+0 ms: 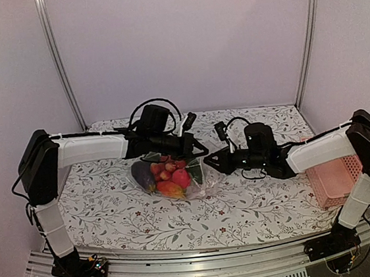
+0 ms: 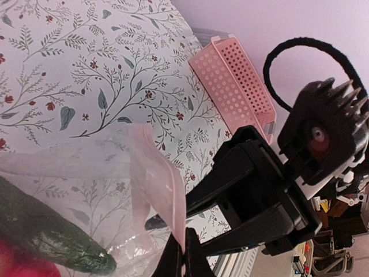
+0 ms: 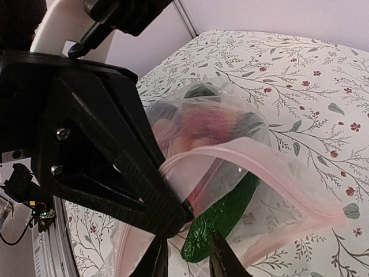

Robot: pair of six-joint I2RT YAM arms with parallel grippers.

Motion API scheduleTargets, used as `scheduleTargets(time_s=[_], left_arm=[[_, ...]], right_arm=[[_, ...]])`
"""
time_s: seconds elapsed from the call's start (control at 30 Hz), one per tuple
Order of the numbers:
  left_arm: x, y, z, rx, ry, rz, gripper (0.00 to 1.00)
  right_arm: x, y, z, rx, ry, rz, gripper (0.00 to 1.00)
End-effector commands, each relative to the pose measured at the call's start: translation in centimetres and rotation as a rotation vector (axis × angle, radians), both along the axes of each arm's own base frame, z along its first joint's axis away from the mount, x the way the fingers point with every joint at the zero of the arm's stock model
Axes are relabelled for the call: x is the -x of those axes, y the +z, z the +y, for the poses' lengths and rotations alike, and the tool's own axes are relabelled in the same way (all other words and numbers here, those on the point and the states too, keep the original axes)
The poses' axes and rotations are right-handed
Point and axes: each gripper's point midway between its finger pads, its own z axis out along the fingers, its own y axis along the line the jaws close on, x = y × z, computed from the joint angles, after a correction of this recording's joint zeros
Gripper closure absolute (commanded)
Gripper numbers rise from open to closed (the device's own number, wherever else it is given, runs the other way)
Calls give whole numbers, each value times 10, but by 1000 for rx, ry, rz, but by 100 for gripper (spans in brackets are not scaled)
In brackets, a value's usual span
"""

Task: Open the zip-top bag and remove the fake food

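The jaws of the left gripper [image 2: 181, 257] are closed on the pink zip strip of the zip-top bag [image 3: 230, 115], holding its lip raised. The jaws of the right gripper [image 3: 187, 262] stand slightly apart just beside that lip; whether they touch the film is unclear. The bag lies near the middle of the table [image 1: 112, 205], with the fake food [image 1: 172, 176] inside. A pink basket [image 1: 335, 179] sits at the right edge.
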Motion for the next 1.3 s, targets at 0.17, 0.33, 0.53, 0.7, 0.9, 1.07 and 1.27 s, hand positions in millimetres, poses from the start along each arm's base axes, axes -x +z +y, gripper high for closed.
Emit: scheduleTargets(time_s=[0.17,0.33,0.53,0.7,0.9,1.07,1.27], left_arm=[[-1,11,-2,49,2,-29,100],[-3,12,5,65,18,-32,100],[-4,7,6,69,17,-21,100],[-5,3,6,68,19,-16,100],[-7,-5,7,63,31,-4,100],[-10,-13,11,65,45,20,100],[-16,-19,16,68,66,37,100]], right_arm=[[-21,-48,32,35,10,122,79],[-25,-70,34,51,-4,161,79],[-32,-77,42,56,-10,189,62],[-39,-97,47,66,-49,274,61],[-45,-124,48,131,-88,298,61],[-45,-146,42,210,-115,288,61],[-43,-156,37,272,-127,267,66]])
